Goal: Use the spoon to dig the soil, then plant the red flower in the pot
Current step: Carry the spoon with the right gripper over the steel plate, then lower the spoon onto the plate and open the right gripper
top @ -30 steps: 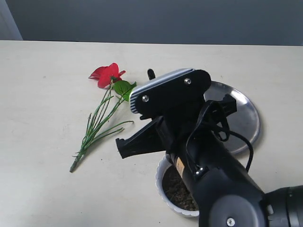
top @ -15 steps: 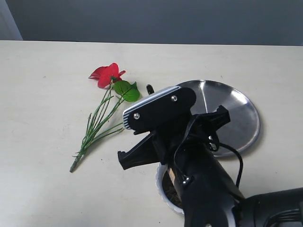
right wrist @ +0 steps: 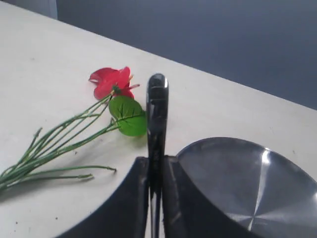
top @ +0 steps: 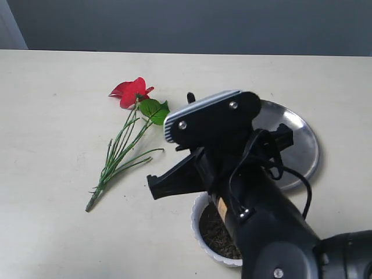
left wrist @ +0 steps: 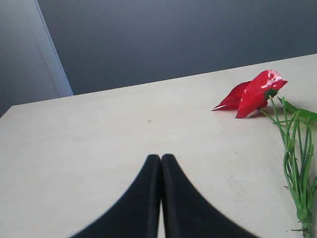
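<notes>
The fingers of the right gripper (right wrist: 156,163) were closed narrowly on the spoon (right wrist: 157,111). The fingers of the left gripper (left wrist: 161,159) were pressed together, holding nothing.

Bright, even light, faint soft shadows; white glare on the steel plate (right wrist: 237,173) and red flower (left wrist: 255,91).

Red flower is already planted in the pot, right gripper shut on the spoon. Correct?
Not planted: the red flower lies flat on the table beside the pot, as the exterior view shows. The right gripper is shut on the spoon.
</notes>
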### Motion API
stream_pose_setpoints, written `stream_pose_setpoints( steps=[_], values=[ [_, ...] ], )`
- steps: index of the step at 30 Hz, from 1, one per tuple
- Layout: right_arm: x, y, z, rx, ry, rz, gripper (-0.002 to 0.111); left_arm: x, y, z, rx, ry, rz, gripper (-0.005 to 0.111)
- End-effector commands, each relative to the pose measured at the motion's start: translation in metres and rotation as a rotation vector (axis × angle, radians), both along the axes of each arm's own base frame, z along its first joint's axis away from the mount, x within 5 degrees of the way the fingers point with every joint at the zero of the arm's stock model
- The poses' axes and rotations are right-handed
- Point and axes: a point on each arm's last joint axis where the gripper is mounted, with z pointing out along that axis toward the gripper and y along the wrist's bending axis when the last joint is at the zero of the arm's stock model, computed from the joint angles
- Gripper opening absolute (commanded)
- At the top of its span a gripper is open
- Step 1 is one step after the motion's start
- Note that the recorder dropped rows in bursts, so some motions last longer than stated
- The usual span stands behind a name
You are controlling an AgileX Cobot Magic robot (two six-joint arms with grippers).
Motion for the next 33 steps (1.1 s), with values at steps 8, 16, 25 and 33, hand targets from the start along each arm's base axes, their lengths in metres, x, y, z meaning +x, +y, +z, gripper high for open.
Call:
stream_pose_setpoints(
  steps=[8, 16, 25, 33],
  values=[
    [0.002, -0.008, 0.021, 0.096, -0.051, -0.033, -0.001, 0.000, 0.000, 0.000, -0.004, -0.009, 0.003, 0.000],
    [0.000, 0.008, -0.025, -0.059, 0.040, -0.008, -0.001, 0.000, 0.000, 0.000, -0.004, -0.012, 0.003, 0.000],
    [0.003, 0.002, -0.010, -0.016, -0.017, -0.047, -0.001, 0.000, 0.000, 0.000, -0.004, -0.012, 0.003, 0.000],
    [0.001, -0.021, 0.043, 0.188, -0.034, -0.041, -0.001, 0.000, 0.000, 0.000, -0.004, -0.012, 0.003, 0.000]
  ],
)
